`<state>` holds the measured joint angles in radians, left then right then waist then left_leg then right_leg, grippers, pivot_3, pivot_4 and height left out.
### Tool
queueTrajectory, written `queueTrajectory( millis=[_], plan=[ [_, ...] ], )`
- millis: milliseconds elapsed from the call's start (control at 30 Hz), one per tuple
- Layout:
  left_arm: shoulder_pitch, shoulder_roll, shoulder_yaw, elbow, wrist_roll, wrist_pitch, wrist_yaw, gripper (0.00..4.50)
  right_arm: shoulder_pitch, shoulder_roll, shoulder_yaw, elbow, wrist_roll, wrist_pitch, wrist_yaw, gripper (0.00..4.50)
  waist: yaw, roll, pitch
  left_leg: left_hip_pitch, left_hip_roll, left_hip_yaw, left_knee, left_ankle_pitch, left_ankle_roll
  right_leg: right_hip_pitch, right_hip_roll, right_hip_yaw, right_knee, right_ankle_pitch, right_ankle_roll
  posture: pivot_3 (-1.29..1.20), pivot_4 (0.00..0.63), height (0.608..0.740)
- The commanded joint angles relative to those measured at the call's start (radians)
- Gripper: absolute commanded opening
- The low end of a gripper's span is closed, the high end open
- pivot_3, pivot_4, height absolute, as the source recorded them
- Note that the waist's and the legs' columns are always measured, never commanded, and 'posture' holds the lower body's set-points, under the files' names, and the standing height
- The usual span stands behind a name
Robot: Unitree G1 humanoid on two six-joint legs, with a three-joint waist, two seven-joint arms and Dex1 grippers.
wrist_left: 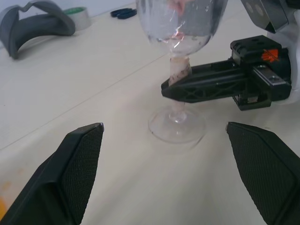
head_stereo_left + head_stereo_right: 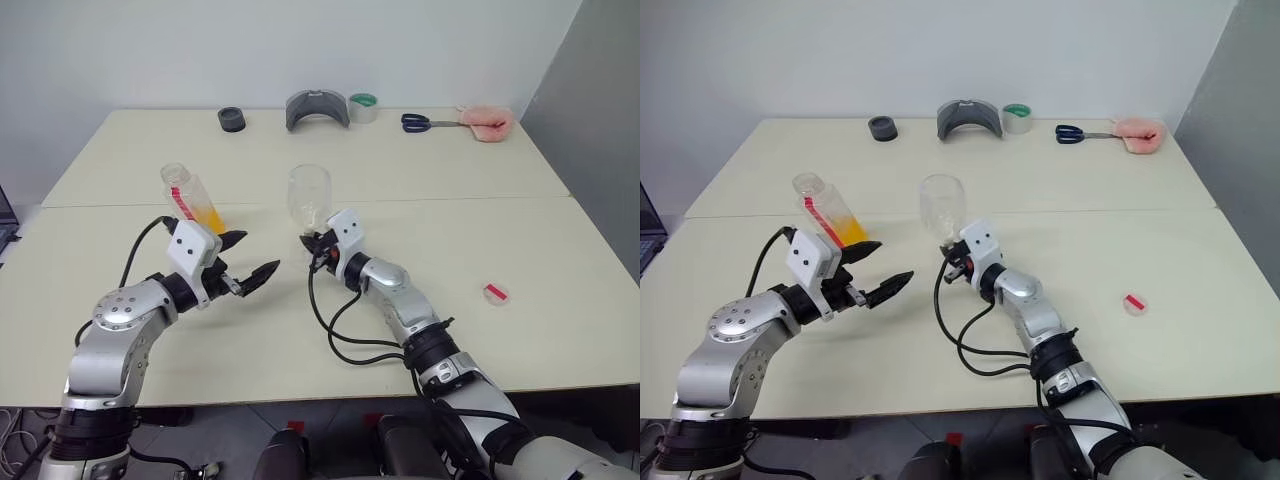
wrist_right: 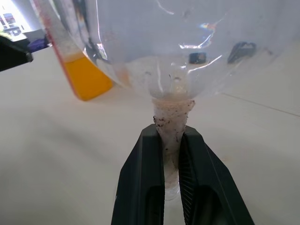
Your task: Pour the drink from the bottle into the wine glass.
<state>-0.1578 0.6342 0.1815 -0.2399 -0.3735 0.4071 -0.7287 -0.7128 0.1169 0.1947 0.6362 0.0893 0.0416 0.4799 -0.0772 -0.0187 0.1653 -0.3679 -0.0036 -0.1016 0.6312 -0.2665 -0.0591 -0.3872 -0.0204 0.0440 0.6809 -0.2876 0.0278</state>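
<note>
i had the right hand (image 2: 318, 243) clenched on the thin stem of the clear stemmed wine glass (image 2: 310, 199), its two black fingers (image 3: 146, 187) pinching the stem just below the rounded bowl. the glass stood upright near the middle of the pale desk (image 2: 560, 250), its round foot (image 1: 176, 126) seemingly resting on the surface, though i couldn't be sure of contact from the wrist view. the bowl looked empty.

my left hand (image 2: 249, 258) was released, fingers spread wide and gripping nothing, pointing toward the glass. just behind it the small clear plastic bottle (image 2: 193, 201) with the red-and-white label strip stood upright, orange translucent drink (image 2: 210, 214) pooled in its lower end. whether the left hand touched the bottle i couldn't tell.

a small pink-red cap (image 2: 495, 293) lay on the desk well to the right.
</note>
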Motion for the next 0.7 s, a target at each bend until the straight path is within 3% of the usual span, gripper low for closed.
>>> queueTrajectory(
  millis=[33, 267, 433, 700],
  plan=[
    [0.008, 0.018, 0.051, -0.050, -0.006, -0.007, 0.022, 4.50, -0.049, 0.009, -0.008, 0.063, -0.008, -0.092, 0.035, 0.13, 0.001, 0.000, 0.000, 0.000, 0.000, -0.001, 0.000, 0.000, 0.000, 0.000, 0.000, 0.000, 0.000, 0.000, 0.000, 0.00, 0.150, 0.740],
    [-0.009, 0.022, 0.055, -0.055, -0.011, -0.005, 0.032, 4.50, -0.076, 0.014, -0.030, 0.150, -0.001, -0.125, 0.061, 0.13, 0.000, 0.000, 0.000, 0.001, 0.001, -0.002, 0.000, 0.000, 0.000, 0.000, 0.002, -0.001, 0.001, 0.000, 0.000, 0.00, 0.150, 0.740],
    [-0.032, 0.014, 0.051, -0.077, -0.038, 0.013, 0.032, 4.50, -0.077, 0.019, -0.026, 0.159, -0.014, -0.151, 0.053, 1.64, 0.000, 0.000, 0.000, 0.001, 0.001, -0.002, 0.000, 0.000, 0.000, 0.000, 0.002, -0.001, 0.001, 0.000, 0.000, 0.00, 0.150, 0.740],
    [-0.055, 0.006, 0.047, -0.113, -0.076, 0.038, 0.042, 4.50, -0.058, 0.016, -0.019, 0.113, -0.019, -0.137, 0.073, 4.44, -0.003, 0.000, 0.000, 0.001, 0.001, -0.003, 0.000, 0.000, 0.000, 0.000, 0.002, -0.001, 0.001, 0.000, 0.000, 0.00, 0.150, 0.740]
  ],
)
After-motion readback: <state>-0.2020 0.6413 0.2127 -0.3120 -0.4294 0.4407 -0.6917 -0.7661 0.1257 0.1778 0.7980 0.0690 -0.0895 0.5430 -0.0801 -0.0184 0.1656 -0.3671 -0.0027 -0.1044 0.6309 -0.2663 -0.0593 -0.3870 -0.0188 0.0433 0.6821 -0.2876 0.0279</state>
